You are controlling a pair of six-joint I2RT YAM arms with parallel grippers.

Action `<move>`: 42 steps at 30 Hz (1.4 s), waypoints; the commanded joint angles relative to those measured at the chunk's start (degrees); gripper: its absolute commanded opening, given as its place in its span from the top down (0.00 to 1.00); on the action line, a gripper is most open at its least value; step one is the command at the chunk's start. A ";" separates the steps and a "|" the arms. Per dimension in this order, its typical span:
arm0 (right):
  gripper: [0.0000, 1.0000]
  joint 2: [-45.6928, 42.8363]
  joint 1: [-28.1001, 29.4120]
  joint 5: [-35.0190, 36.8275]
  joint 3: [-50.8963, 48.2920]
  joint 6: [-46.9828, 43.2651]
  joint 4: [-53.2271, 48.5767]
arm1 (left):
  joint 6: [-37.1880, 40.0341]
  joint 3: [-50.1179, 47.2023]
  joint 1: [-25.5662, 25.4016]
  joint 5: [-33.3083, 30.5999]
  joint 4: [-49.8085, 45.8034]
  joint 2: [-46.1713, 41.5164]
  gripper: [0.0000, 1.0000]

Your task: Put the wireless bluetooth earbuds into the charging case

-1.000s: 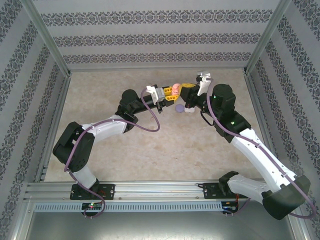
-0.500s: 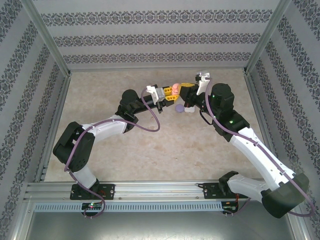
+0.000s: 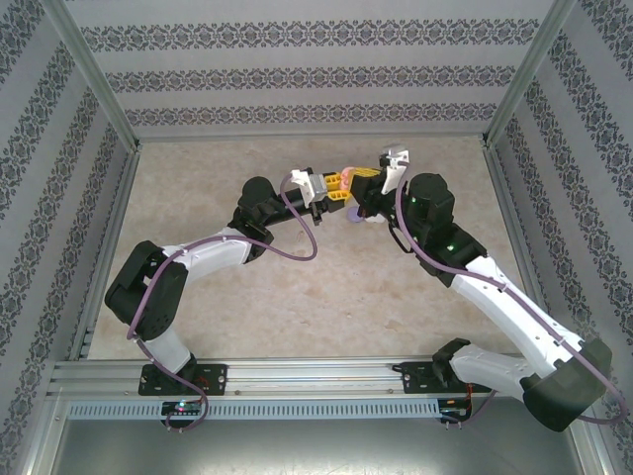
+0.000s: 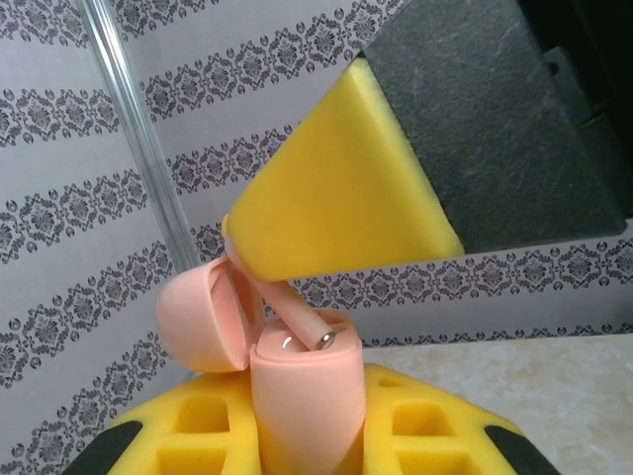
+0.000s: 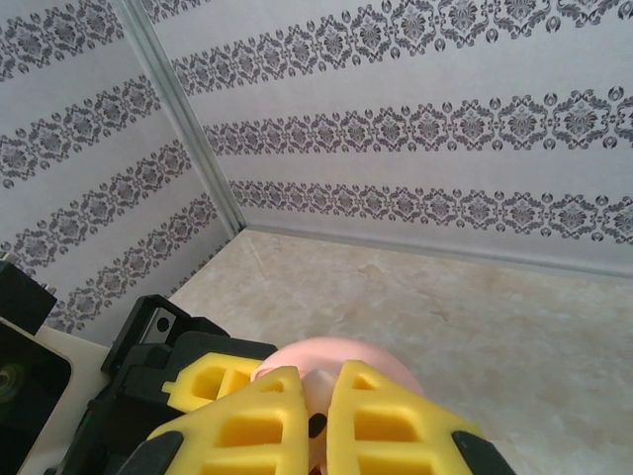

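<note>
My left gripper [image 4: 302, 440] is shut on a pinkish charging case [image 4: 307, 396] and holds it upright, with its lid [image 4: 198, 322] swung open to the left. A pinkish earbud [image 4: 302, 322] slants down into the case mouth, and its metal-tipped stem rests at the rim. My right gripper [image 5: 316, 416] is shut on that earbud [image 5: 319, 387], with the case lid [image 5: 327, 347] just beyond its fingertips. In the top view the left gripper [image 3: 334, 190] and right gripper [image 3: 354, 188] meet above the table's far middle.
A small purple case [image 3: 352, 213] lies on the table just near of the grippers. The beige table [image 3: 297, 297] stretches open towards the arm bases. Patterned walls [image 3: 297, 79] and metal frame posts close in the back and sides.
My right gripper has barely moved with the earbud, still close to the case in the left gripper. The left arm has stayed put.
</note>
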 commanded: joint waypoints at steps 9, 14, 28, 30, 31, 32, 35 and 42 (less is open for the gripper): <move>0.95 -2.06 -0.06 5.27 -1.15 -2.36 -2.95 | -0.42 1.12 -1.22 0.58 3.23 -1.65 1.00; 0.95 -1.36 0.01 4.03 -1.40 -2.34 -3.29 | -0.38 1.52 -1.31 0.45 2.74 -1.87 1.00; 0.96 -2.46 6.24 9.22 -4.83 -8.37 -6.06 | -1.14 2.41 -1.44 -1.75 2.53 -2.37 1.00; 0.96 -2.61 8.11 11.52 -5.17 -10.43 -6.19 | -1.52 2.51 -1.40 -2.76 2.89 -2.36 1.00; 0.96 -2.52 9.06 12.83 -5.39 -11.61 -6.33 | -1.69 2.48 -1.40 -3.01 3.07 -2.29 1.00; 0.96 -2.43 9.90 13.95 -5.56 -12.53 -6.36 | -1.87 2.57 -1.40 -3.28 3.24 -2.27 1.00; 0.96 -1.89 11.92 16.90 -5.75 -14.13 -6.44 | -2.55 2.61 -1.40 -3.50 3.60 -2.27 1.00; 0.95 -0.12 12.85 17.65 -5.17 -12.58 -6.44 | -4.10 2.26 -1.40 -4.87 5.06 -1.36 1.00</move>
